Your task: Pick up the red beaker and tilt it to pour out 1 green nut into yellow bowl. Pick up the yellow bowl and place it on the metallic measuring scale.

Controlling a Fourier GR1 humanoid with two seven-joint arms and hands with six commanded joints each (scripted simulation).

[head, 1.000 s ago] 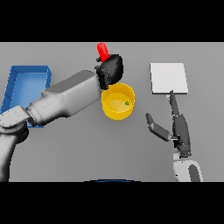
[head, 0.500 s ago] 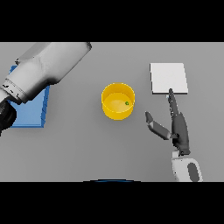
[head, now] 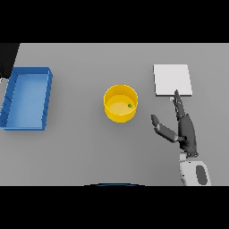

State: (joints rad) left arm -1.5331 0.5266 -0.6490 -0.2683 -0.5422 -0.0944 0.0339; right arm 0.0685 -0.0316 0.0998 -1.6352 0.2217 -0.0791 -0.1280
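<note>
The yellow bowl (head: 120,103), holding a green nut (head: 129,106), is flanked by a blue tray (head: 27,98) and the scale (head: 172,80); the right hand (head: 185,132) is held open nearby.

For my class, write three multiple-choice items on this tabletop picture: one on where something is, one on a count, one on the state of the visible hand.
1. Where is the blue rectangular tray?
A. at the table's left
B. between bowl and scale
C. on the scale

2. How many small green nuts lie in the round yellow bowl?
A. none
B. one
C. three

3. How is the robot's dark right hand?
A. curled round the bowl
B. open, apart from the bowl
C. flat inside the tray

Key:
1 A: the tray sits far left of the bowl.
2 B: a single green dot shows inside.
3 B: its fingers are straight, reaching toward the flat square metallic scale.
</note>
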